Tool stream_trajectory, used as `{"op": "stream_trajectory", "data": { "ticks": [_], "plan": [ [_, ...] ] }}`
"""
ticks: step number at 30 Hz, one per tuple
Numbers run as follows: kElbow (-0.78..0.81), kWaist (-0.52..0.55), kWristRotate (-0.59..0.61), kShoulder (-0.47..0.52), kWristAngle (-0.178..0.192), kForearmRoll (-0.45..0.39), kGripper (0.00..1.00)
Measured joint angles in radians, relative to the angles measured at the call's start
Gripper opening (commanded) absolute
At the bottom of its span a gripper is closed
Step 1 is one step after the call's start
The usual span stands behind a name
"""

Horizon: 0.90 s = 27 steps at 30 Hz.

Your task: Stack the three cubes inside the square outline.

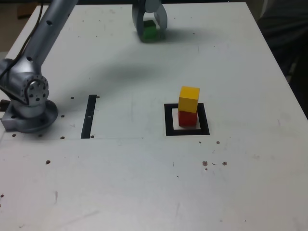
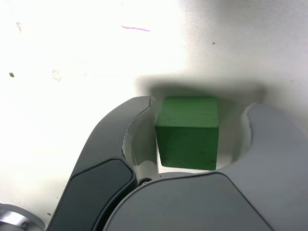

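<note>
Bracketing the green cube (image 2: pixel 187 132), with the gripper (image 1: pixel 149 21) jaws set either side and slim gaps showing at both faces in the wrist view, so not clamped; contact cannot be told. Resting flat on the white table (image 1: pixel 144 183), near its far edge, at about eleven o'clock from the square outline (image 1: pixel 168 120). Equal-sided, so no long axis; one face turned toward the wrist camera, edges roughly square to the jaws. Standing inside the outline, the red cube (image 1: pixel 187 118), with the yellow cube (image 1: pixel 189 98) stacked on top, twisted slightly. Lying at about nine o'clock from the outline, a narrow black strip (image 1: pixel 89 116).
</note>
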State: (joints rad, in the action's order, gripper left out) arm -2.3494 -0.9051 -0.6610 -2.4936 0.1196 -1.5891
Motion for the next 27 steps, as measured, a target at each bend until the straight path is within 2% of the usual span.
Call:
{"op": "stream_trajectory", "data": {
  "ticks": [17, 27],
  "plan": [
    [0.01, 0.006, -0.005, 0.007, -0.001, -0.001, 0.33],
    [0.122, 0.074, -0.002, 0.122, -0.002, 0.001, 0.33]
  ]
}}
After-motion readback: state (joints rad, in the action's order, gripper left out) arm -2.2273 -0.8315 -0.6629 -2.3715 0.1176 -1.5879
